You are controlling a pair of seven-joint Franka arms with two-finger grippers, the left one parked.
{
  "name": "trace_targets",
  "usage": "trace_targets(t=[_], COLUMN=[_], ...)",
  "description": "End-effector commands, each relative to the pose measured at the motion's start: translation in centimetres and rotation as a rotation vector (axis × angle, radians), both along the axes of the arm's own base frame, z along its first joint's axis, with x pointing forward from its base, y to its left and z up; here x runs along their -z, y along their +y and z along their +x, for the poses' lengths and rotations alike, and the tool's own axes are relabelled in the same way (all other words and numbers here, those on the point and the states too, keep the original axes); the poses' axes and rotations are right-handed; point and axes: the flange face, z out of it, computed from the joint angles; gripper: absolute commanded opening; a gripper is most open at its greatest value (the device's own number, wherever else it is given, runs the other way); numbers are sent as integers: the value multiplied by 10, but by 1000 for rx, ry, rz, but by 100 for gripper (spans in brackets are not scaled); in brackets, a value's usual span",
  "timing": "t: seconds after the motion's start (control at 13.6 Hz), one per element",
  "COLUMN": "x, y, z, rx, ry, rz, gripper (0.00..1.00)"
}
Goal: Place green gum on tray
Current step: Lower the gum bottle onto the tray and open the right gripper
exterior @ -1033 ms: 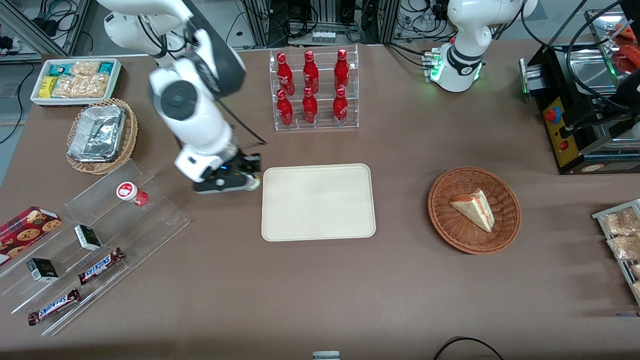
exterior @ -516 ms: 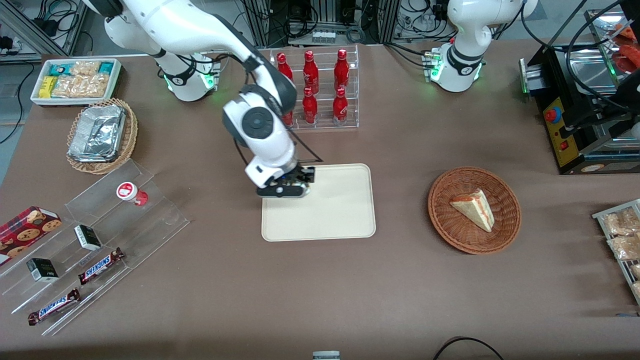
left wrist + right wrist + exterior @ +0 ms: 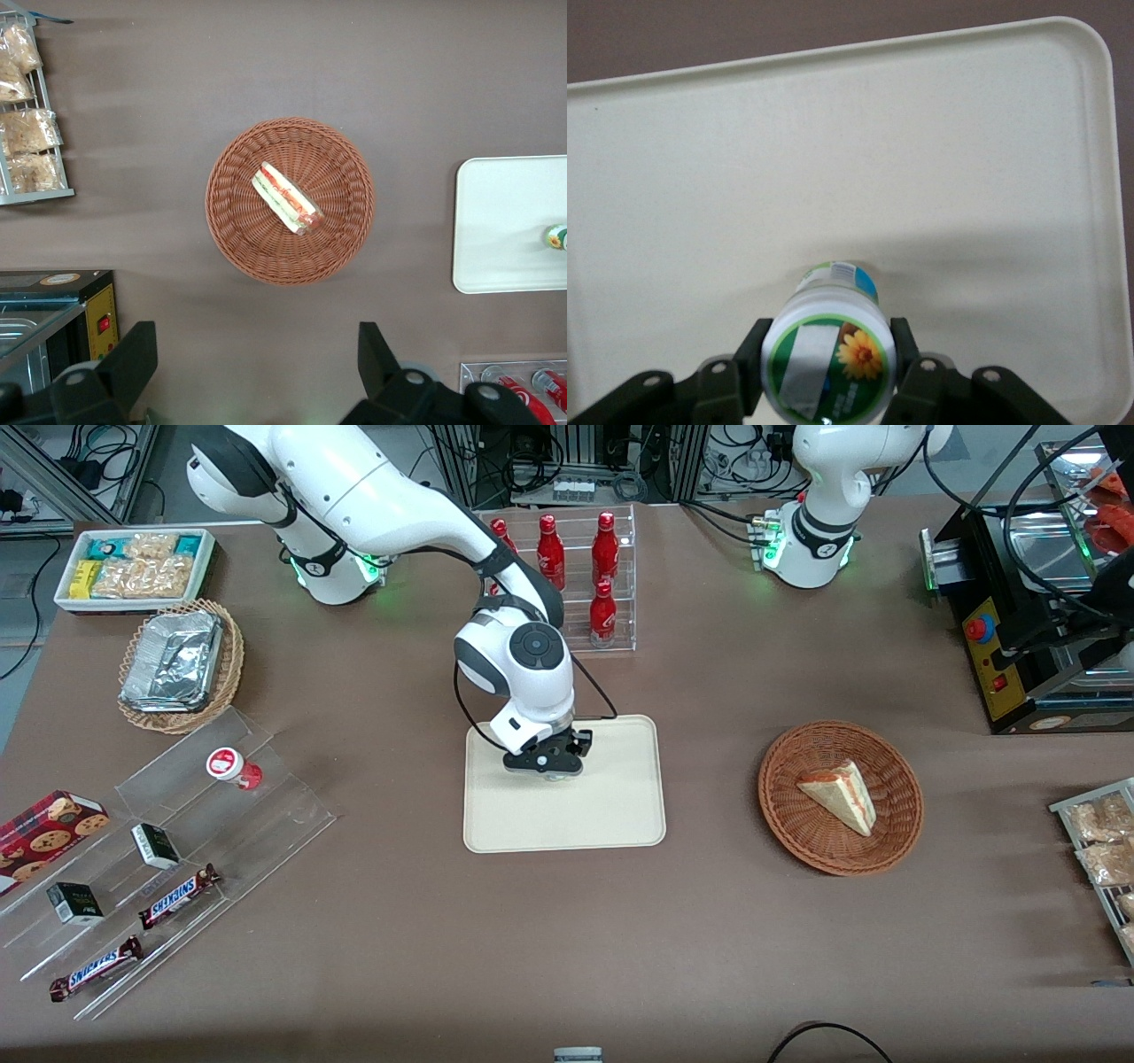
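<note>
The gripper (image 3: 829, 379) hangs above the tray (image 3: 620, 815), fingers (image 3: 908, 367) closed against the lid of the green gum (image 3: 829, 359). The bottle is carried upright so its base meets the tray flat. Whether the base touches cannot be told; release should probably follow contact.

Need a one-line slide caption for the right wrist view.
Gripper shut on the green gum, held upright above the cream tray.
</note>
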Motion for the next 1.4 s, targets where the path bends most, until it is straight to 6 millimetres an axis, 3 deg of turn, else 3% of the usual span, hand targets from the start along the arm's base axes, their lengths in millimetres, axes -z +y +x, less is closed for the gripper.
trace_targets(t=[0.0,0.22,0.3,0.37,0.44,0.59,0.74,0.96,1.11,1.33], x=[8,14,16,17,14,3,-31,-100,-141,-194], y=[15,15,15,15,14,6,-13,-46,-77,-150], z=[-2,-2,-3,-3,-2,7,12,26,28,32], rx=[17,13,12,13,13,27,43,49,39,-44], ry=[-21,-19,-16,-17,-19,-25,-31,-31,34,73], rz=[19,11,10,9,11,15,-3,-18,9,-4], gripper=[0,0,26,83,100,100,100,100,100,100])
